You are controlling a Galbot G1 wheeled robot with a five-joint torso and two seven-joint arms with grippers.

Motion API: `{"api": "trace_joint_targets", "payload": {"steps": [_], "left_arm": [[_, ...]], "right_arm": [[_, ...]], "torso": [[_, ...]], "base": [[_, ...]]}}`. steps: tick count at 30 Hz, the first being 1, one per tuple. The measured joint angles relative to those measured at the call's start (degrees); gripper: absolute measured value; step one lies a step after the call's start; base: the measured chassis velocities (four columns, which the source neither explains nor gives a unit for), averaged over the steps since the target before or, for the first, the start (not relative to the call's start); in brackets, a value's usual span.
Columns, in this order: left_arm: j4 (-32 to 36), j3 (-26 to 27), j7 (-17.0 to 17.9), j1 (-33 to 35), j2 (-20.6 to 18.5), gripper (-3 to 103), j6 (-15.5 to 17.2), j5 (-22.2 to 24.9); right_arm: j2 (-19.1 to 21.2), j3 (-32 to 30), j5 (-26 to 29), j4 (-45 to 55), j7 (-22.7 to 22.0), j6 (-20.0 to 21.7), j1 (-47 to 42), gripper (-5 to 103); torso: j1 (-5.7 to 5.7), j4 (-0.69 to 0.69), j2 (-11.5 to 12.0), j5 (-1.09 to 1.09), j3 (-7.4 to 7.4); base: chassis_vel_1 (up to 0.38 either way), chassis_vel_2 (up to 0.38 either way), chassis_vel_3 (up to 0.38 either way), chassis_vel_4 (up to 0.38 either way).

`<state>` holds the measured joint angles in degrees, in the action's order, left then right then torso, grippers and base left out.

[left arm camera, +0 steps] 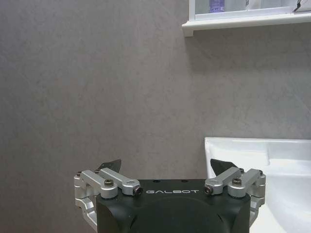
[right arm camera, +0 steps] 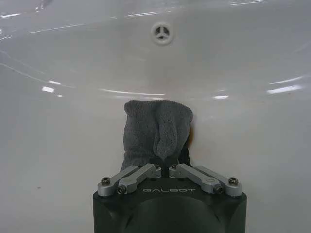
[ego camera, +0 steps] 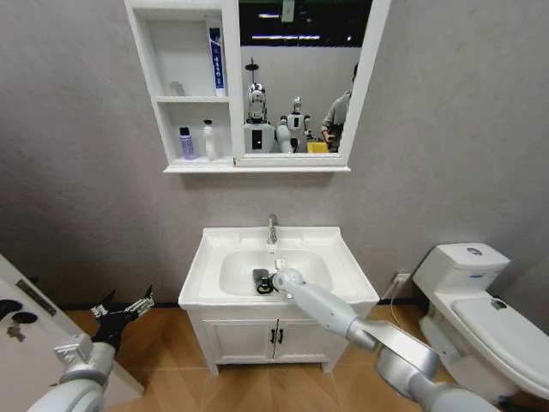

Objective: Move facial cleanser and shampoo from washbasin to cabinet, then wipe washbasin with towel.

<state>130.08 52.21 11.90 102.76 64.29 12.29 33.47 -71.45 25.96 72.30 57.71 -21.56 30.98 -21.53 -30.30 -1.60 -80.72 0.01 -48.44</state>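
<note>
Grey towel point(right arm camera: 156, 133) is pinched between the right gripper point(right arm camera: 165, 168)'s closed fingers, hanging forward of them, pressed into the washbasin point(ego camera: 326, 243) bowl with the drain point(right arm camera: 162, 32) beyond. Left gripper point(ego camera: 129, 308) idles spread open, low and left of the basin. Two bottles point(ego camera: 186, 143) stand on the cabinet point(ego camera: 227, 86)'s lower shelf; one towel.

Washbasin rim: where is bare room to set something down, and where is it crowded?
The washbasin rim is bare left and right of the bowl. The bowl is crowded: the right tool presses the towel there. The cabinet's lower shelf holds bottles; the left tool hangs beside the basin.
</note>
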Motion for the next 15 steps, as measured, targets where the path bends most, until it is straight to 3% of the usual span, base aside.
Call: {"api": "trace_joint_targets", "payload": {"steps": [10,15], "left_arm": [[0.0,0.0,0.0,0.0,0.0,100,0.0,0.0],[0.0,0.0,0.0,0.0,0.0,100,0.0,0.0]], "right_arm": [[3.1,-1.3,0.5,-2.0,0.3,0.2,2.7,2],[4.8,-0.9,0.4,-1.8,-0.1,0.9,3.6,2]], "torso": [[0.0,0.04,0.0,0.0,0.0],[0.0,-0.01,0.0,-0.02,0.0]], "base": [[0.0,0.0,0.0,0.0],[0.0,0.0,0.0,0.0]]}}
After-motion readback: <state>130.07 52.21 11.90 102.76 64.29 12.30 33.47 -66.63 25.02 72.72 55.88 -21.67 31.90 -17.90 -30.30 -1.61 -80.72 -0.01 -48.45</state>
